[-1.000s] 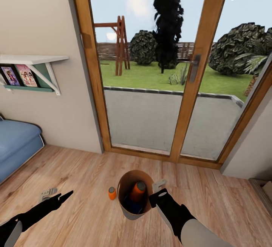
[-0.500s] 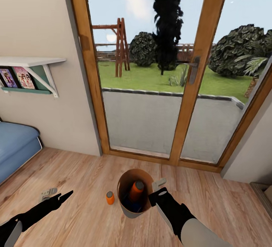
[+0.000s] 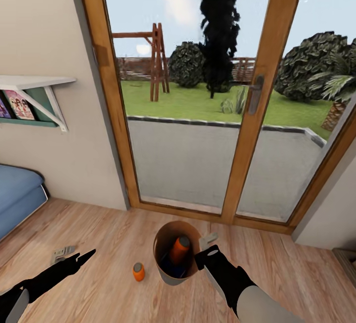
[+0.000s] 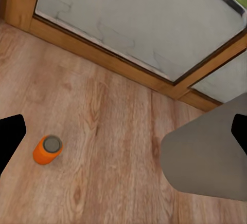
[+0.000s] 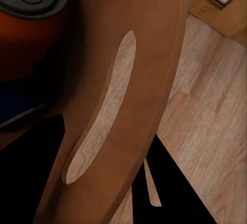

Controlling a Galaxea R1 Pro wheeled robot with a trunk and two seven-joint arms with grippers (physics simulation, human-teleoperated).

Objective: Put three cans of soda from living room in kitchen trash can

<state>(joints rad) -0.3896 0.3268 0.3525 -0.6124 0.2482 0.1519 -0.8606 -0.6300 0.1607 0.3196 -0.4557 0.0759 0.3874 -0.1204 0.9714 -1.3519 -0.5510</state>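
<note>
One orange can (image 4: 47,149) stands outside bin (image 4: 206,160).

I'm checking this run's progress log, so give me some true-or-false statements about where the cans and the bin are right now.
1. An orange can stands upright on the wood floor, outside the bin. True.
2. The bin is empty. False: an orange can leans inside it, with a blue can beneath it.
3. The right tool is at the bin's rim, one finger inside the wall and one outside. True.
4. The left tool is holding the loose can. False: it hangs open and empty above the floor, apart from the can.
5. The bin stands on a kitchen counter. False: it is by the glass garden doors.
</note>
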